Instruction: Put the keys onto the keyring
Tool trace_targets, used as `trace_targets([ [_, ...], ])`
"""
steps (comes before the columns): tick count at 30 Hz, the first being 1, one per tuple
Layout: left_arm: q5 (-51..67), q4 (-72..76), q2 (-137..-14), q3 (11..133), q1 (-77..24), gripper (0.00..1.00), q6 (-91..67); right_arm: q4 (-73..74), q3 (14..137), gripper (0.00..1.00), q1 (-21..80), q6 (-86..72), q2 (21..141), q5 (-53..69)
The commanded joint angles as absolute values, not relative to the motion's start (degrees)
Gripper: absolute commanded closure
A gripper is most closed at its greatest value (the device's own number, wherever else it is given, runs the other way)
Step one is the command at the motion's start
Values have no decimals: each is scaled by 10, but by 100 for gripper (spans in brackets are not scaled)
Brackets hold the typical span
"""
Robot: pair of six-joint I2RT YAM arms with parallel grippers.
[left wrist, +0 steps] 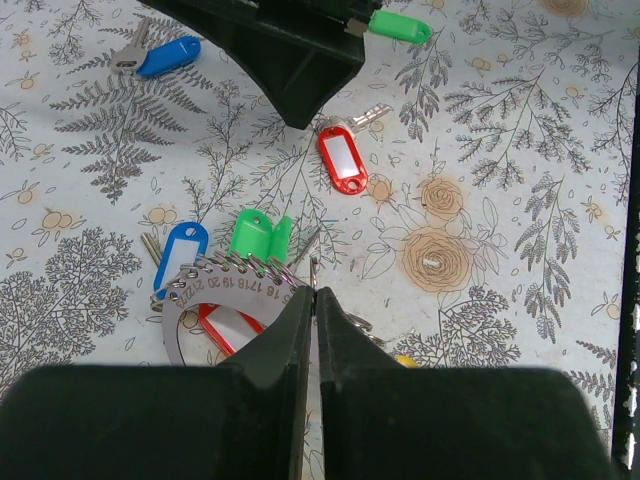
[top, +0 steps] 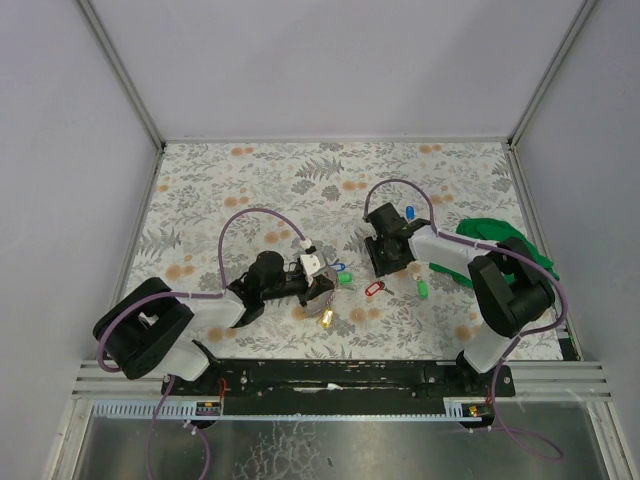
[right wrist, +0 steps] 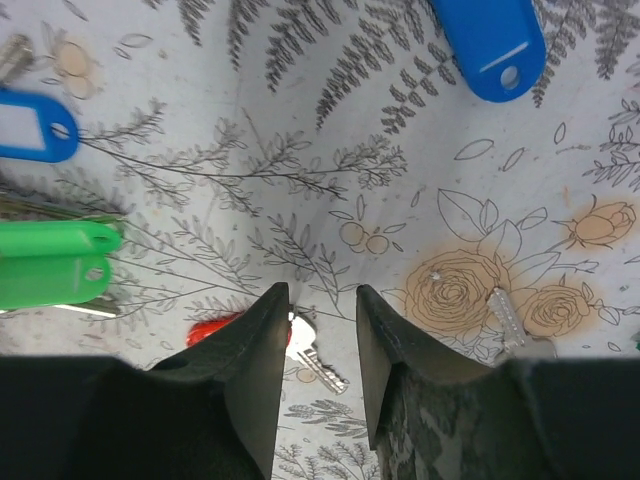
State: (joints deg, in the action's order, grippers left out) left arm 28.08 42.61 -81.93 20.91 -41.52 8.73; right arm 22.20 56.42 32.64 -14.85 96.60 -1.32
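Silvery keyring sits right at the tips of my left fingers, which are pressed together. My right fingers stand partly apart, straddling a red-tagged key on the surface.

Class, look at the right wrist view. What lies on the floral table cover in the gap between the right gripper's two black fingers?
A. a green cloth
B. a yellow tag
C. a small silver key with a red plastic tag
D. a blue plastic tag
C: the small silver key with a red plastic tag lies under the right gripper, whose jaws stand apart either side of it.
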Motion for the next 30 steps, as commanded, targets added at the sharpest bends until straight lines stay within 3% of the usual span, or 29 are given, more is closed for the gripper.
trace_targets([
  [1, 279, 439, -812, 227, -419, 100, 97, 252, 583, 61, 334, -144, 981, -49],
  [10, 281, 439, -814, 228, -419, 100, 96, 331, 558, 66, 335, -195, 935, -71],
  [20, 281, 439, -812, 227, -420, 100, 95, 295, 513, 64, 337, -194, 876, -8],
  [30, 281, 439, -811, 227, -420, 100, 96, 253, 470, 65, 352, -227, 899, 30],
])
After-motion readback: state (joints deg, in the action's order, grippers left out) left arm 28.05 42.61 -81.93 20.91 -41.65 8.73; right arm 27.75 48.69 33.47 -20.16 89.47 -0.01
